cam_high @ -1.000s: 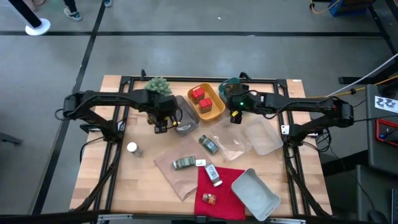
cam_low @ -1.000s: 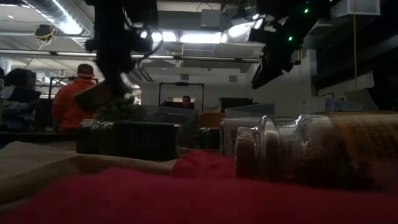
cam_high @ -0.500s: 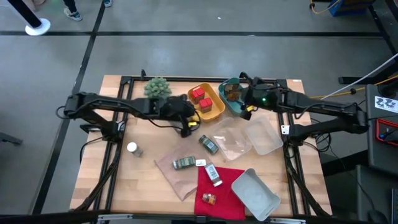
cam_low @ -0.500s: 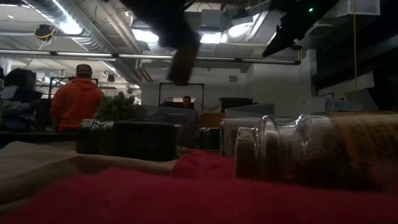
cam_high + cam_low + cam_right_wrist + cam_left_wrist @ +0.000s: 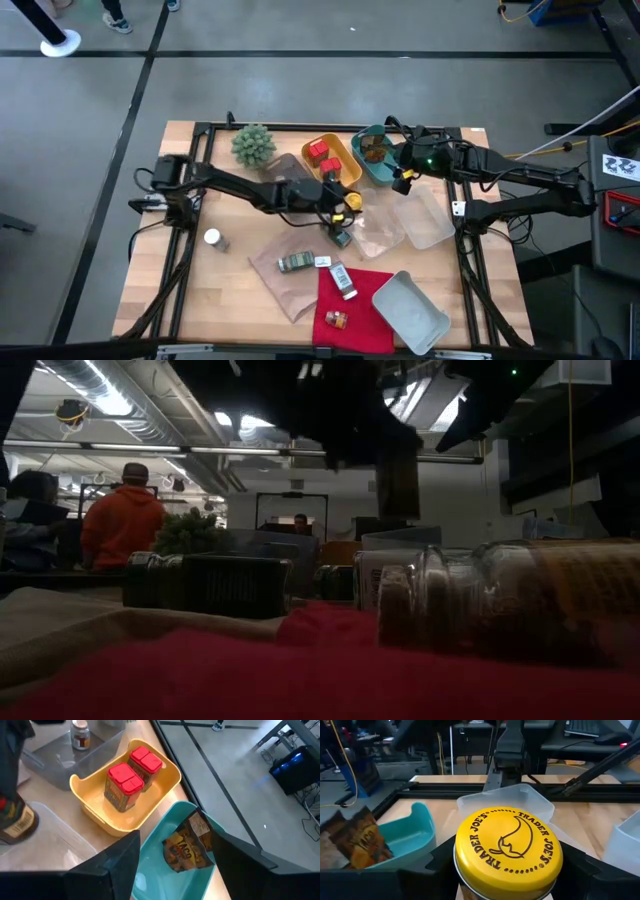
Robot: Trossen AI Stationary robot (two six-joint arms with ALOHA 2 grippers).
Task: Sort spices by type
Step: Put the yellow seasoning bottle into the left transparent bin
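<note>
The left arm's fingers [image 5: 437, 862] pinch the yellow-capped jar [image 5: 508, 847] from both sides just under its lid. You see the left gripper [image 5: 343, 203] with it in the centre of the high view, just below the yellow tray [image 5: 350, 178]. The right arm's fingers [image 5: 107, 865] are spread and hold nothing. The right gripper [image 5: 404, 178] hangs at the teal tray [image 5: 378, 165], right of centre in the upper part of that view.

I judge three risks for you:
- The grip seems to be high on a smooth round jar, so it can slide or tilt if you move quickly.
- A green-capped jar [image 5: 337, 232] lies on the desk [image 5: 230, 290] just below the left gripper in the high view. If you go down there, you can knock it.
- The two grippers are near each other, and the left arm is stretched far across, so a wide swing can bring them together.

The held jar has a bright yellow metal lid with black printing, and it stands upright. I cannot see its contents. The two red tins [image 5: 123, 785] stand together in the yellow tray, and a seasoning packet [image 5: 187, 847] lies in the teal tray.
</note>
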